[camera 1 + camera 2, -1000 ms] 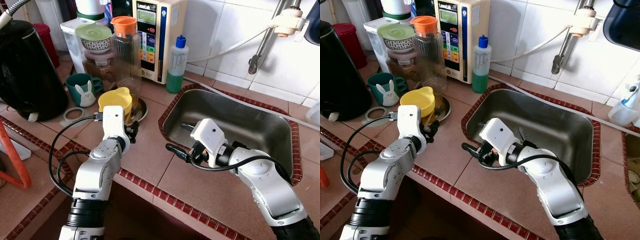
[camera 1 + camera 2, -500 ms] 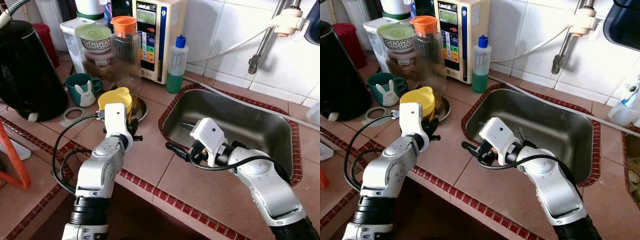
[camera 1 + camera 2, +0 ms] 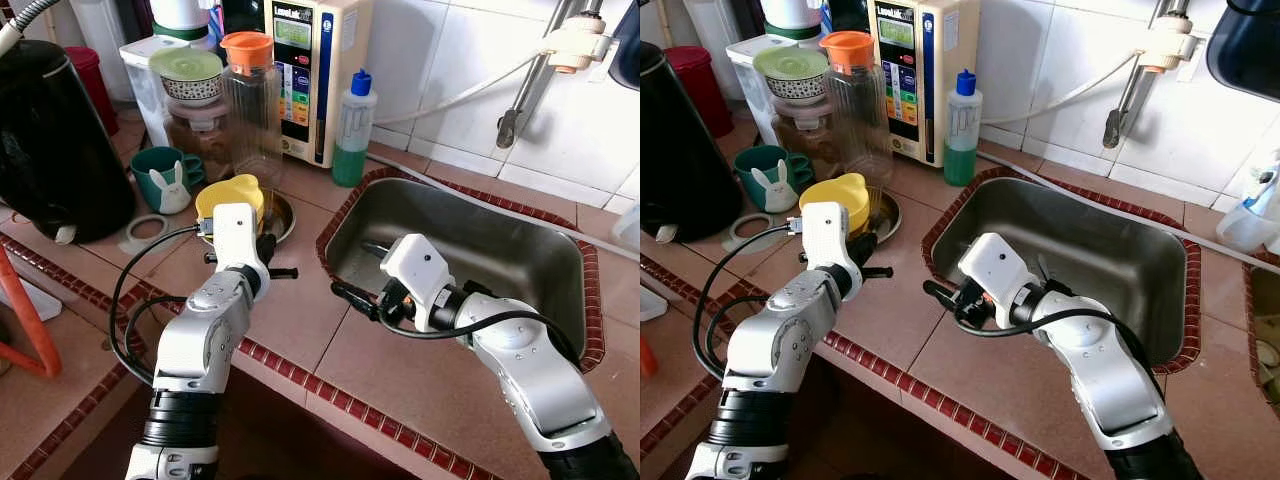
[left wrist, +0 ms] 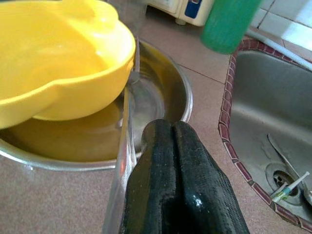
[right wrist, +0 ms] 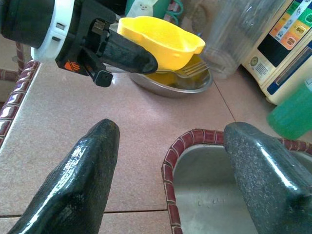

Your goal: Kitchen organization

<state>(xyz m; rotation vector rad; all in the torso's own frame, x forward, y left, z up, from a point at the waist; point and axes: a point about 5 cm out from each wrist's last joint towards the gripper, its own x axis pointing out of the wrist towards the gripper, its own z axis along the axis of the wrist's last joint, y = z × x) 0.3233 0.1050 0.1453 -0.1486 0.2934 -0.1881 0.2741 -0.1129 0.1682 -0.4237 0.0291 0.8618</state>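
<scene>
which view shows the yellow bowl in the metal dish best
The left wrist view: the yellow bowl looms close, tilted in the steel dish, just past the shut left gripper. The right wrist view shows most of it but farther off, a fork beside it. In both eye views the left arm partly hides it.

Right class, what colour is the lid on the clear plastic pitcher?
Orange; the pitcher lid shows best in the left eye view.

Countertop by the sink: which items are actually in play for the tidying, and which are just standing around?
In play: yellow bowl in the steel bowl, fork, left gripper shut beside them, right gripper open at the sink edge.

Standing around: green soap bottle, bunny mug, pitcher, black kettle.
</scene>
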